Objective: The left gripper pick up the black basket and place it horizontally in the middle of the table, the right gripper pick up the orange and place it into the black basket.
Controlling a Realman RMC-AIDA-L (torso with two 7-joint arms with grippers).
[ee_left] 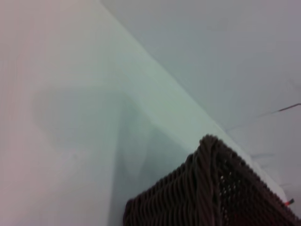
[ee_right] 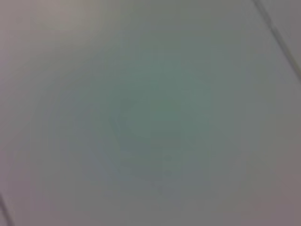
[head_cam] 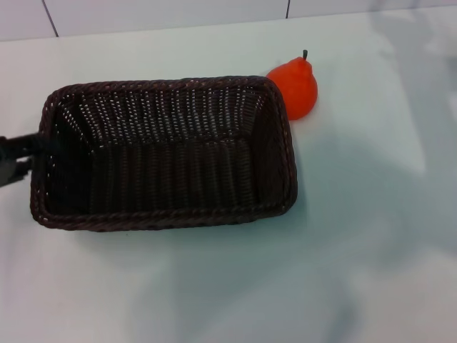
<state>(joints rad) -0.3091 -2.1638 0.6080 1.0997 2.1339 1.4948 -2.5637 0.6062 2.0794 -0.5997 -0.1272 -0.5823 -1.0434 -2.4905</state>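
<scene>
The black basket point(head_cam: 166, 219) lies lengthwise across the middle of the table point(head_cam: 364, 257), open side up and empty. The orange point(head_cam: 295, 88) pear stands upright on the table, touching the outside of the basket's far right corner. My left gripper point(head_cam: 27, 156) shows only as dark bars at the left edge of the head view, right at the basket's left end wall. The left wrist view shows one woven corner of the basket point(ee_left: 207, 188) close by. My right gripper is out of view; the right wrist view shows only the tiled wall.
A tiled wall point(head_cam: 164, 14) runs along the table's far edge. Bare tabletop lies to the right of the basket and in front of it.
</scene>
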